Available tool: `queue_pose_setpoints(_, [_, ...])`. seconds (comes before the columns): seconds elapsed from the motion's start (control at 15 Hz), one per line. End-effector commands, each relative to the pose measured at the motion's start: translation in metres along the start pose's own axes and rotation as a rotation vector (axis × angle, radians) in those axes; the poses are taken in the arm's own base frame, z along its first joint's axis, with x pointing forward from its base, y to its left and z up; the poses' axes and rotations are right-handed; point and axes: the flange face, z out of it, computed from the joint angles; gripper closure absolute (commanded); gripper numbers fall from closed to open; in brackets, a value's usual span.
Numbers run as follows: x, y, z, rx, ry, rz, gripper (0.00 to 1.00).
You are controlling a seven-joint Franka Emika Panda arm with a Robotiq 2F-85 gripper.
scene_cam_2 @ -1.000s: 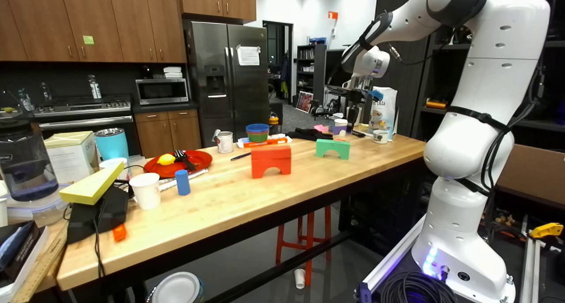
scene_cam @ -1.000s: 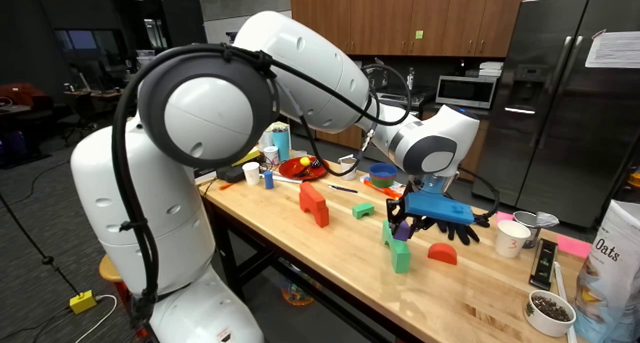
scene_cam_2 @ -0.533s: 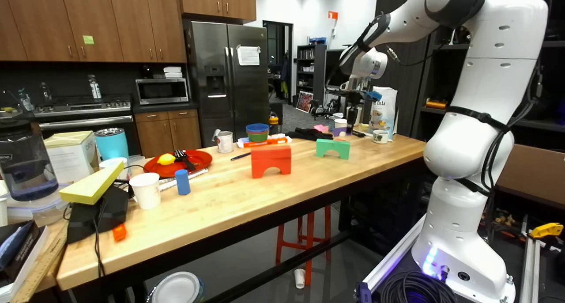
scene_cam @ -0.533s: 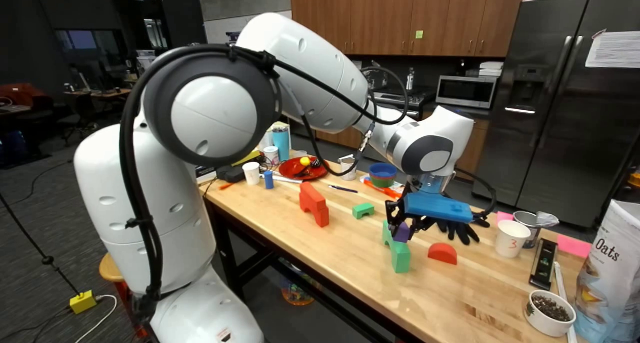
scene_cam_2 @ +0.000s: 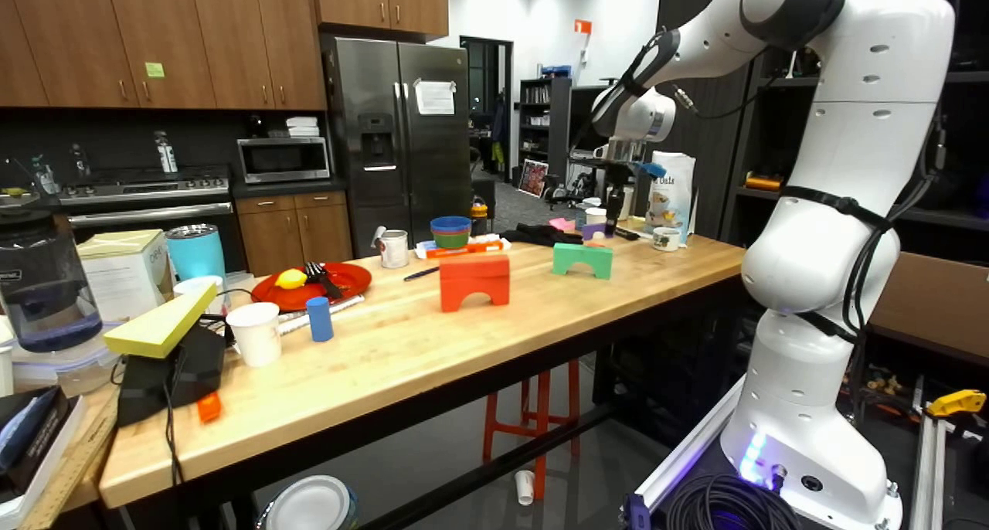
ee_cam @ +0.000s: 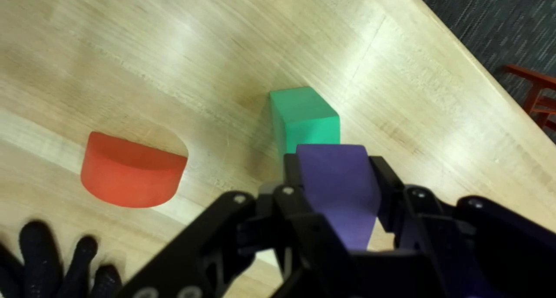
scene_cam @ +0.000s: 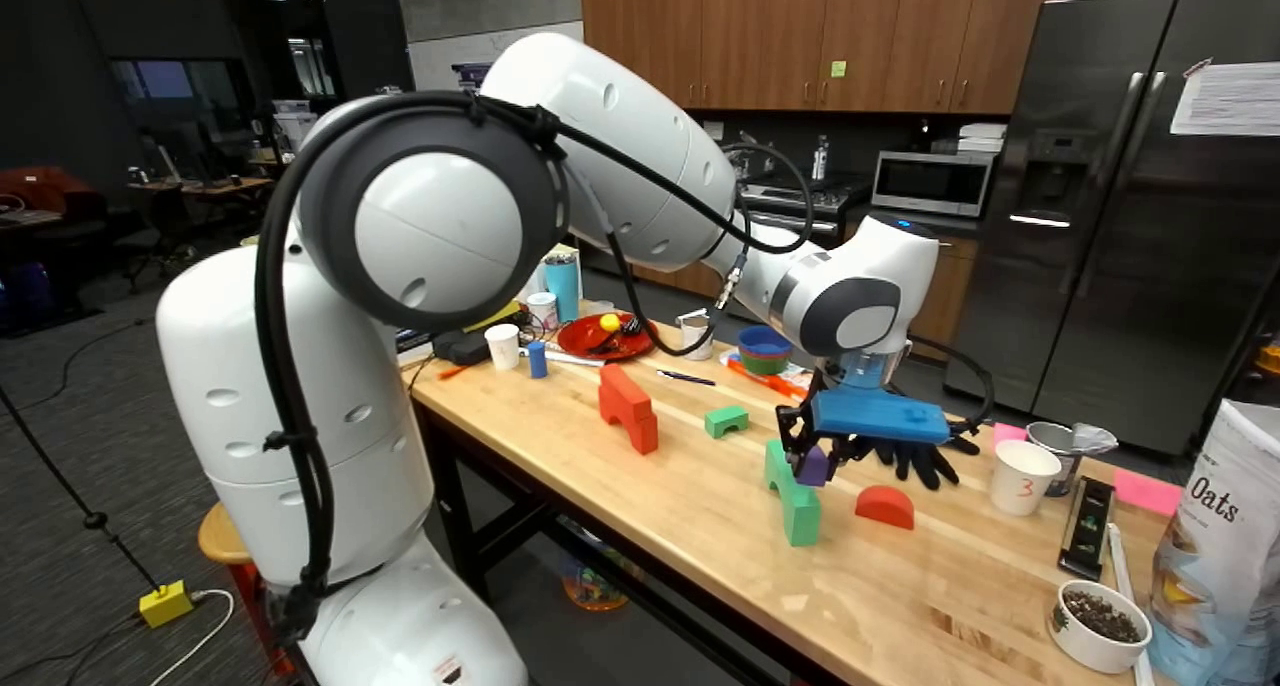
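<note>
- Tool [ee_cam: 337, 170] is closed in to the width of the purple block [ee_cam: 341, 185], which is gripped from both sides.
- The block is held close to the green arch [ee_cam: 308, 117], part of which is covered by it in the wrist view; whether the two are touching cannot be told.
- The step in hand is judged to be a fine one, with the block handled so near another piece, so small, slow moves should be used.
- Pressure should be left even on both sides, and the grip should not be loosened while support under the block is in doubt.
- Height should be judged from both exterior views, since depth is poorly shown from above.
- Sideways drift and twist should be avoided: the arch could be knocked over or pushed along the tabletop [ee_cam: 173, 85].
- If a sideways move is needed, the block should be lifted clear of the arch first.
- The red half-disc [ee_cam: 134, 171] is set apart to one side, with the glove [ee_cam: 41, 259] near it; neither should be brushed.
</note>
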Motion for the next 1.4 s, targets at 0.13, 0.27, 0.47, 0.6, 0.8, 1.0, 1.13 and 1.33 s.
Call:
queue_pose_setpoints(0.13, [0.000, 0.000, 0.002, -0.030, 0.012, -0.008, 0.84])
queue_pose_setpoints(0.27, [-0.001, 0.000, 0.005, -0.030, 0.015, -0.008, 0.84])
queue_pose_setpoints(0.47, [-0.002, -0.001, 0.010, -0.031, 0.020, -0.011, 0.84])
queue_pose_setpoints(0.6, [-0.003, -0.002, 0.013, -0.029, 0.024, -0.010, 0.84])
queue_pose_setpoints(0.8, [-0.005, -0.002, 0.014, -0.029, 0.030, -0.009, 0.84])
queue_pose_setpoints(1.0, [-0.007, -0.002, 0.013, -0.035, 0.044, -0.012, 0.84])
queue_pose_setpoints(1.13, [-0.007, -0.003, 0.009, -0.042, 0.063, -0.018, 0.84])
queue_pose_setpoints(1.33, [-0.007, -0.004, 0.002, -0.052, 0.096, -0.031, 0.84])
